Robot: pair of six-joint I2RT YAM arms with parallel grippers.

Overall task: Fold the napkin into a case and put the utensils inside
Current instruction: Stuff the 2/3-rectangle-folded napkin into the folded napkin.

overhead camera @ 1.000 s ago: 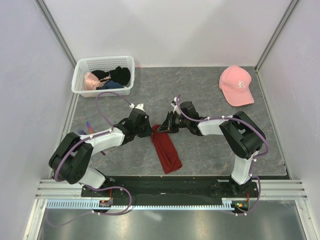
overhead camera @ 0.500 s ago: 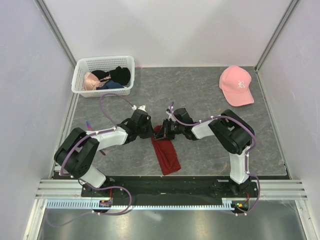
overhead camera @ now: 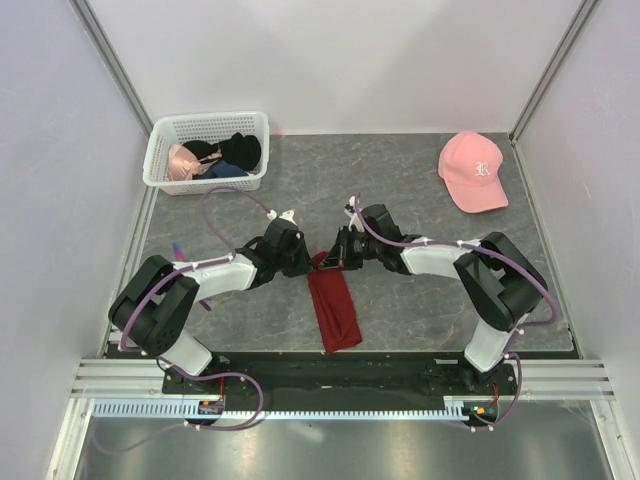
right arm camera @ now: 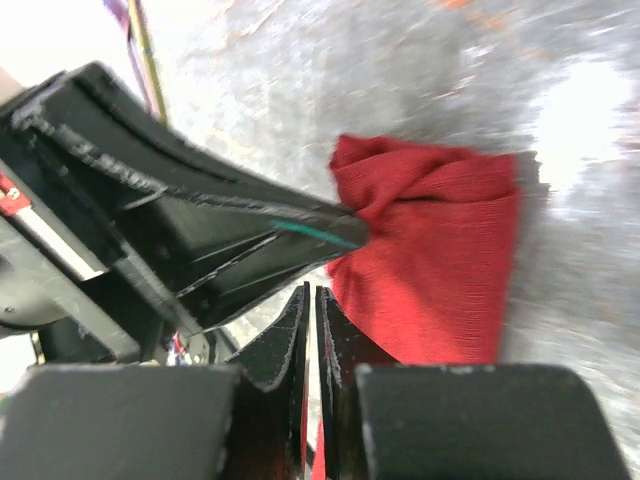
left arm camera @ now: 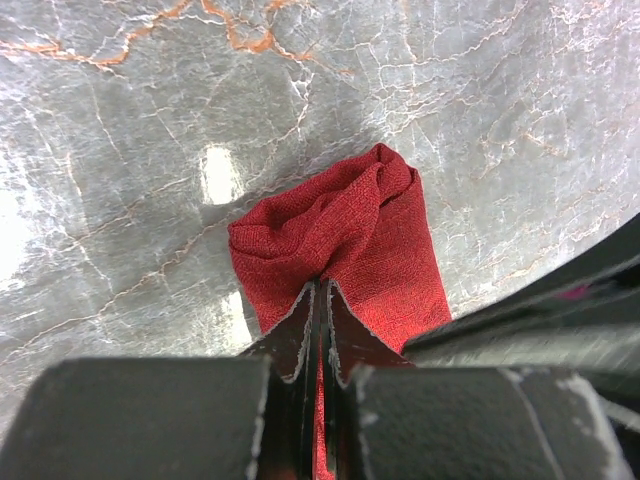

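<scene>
1. One dark red napkin (overhead camera: 335, 305) lies as a narrow folded strip on the bench (overhead camera: 420, 190) between the two arms, with its far end bunched.
2. It looks soft, light and limp. I would take it at a corner or a folded edge, because the layers may slip apart.
3. Both the left end effector (left arm camera: 318, 300) and the right end effector (right arm camera: 310, 298) are closed, but only the left one is pinching that far end.
4. Only the wrist views show cloth between the left fingers; the top view shows most of the strip.
</scene>
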